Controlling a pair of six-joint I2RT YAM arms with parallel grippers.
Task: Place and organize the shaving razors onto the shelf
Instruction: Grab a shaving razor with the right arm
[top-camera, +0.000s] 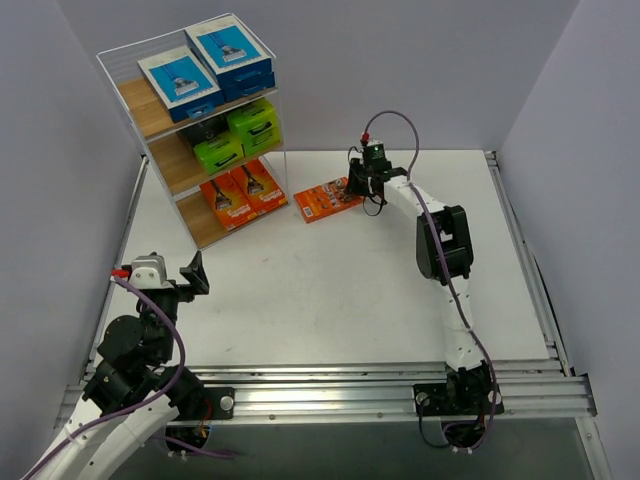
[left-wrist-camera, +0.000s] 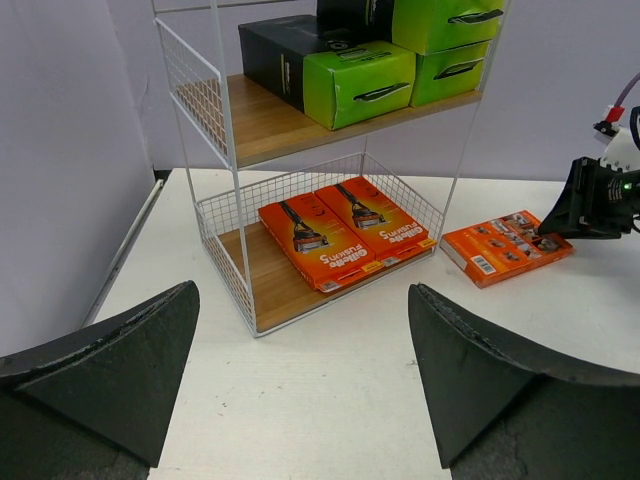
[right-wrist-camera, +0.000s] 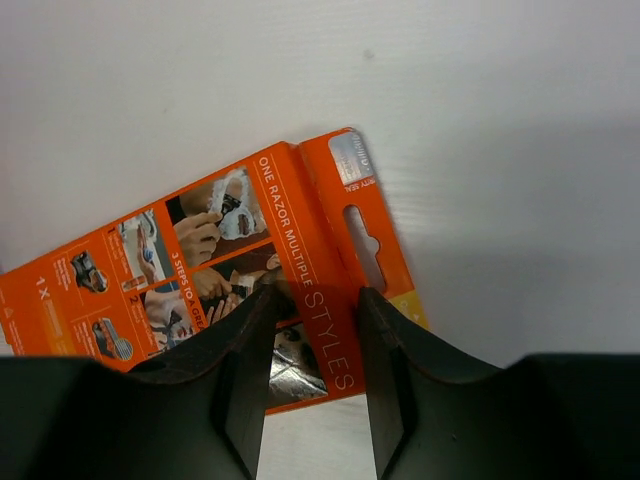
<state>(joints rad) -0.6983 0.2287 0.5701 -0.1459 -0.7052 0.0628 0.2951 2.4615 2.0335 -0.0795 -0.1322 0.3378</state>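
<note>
Orange razor pack (top-camera: 328, 199) (back up) lies flat beside the stocked shelf (top-camera: 176, 166).

Robotics lab, test cell. Plain grey walls (top-camera: 420, 70) closing in white table (top-camera: 330, 290) on three sides. Aluminium rail (top-camera: 330, 398) along near edge, left arm (top-camera: 130, 350) and right arm (top-camera: 445, 245) bolted there, cables (top-camera: 400, 122) exposed. Wire shelf (top-camera: 140, 105) stocked with retail packs (top-camera: 245, 190).

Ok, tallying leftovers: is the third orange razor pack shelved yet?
Not shelved: the orange razor pack lies flat on the table, beside the shelf.
</note>
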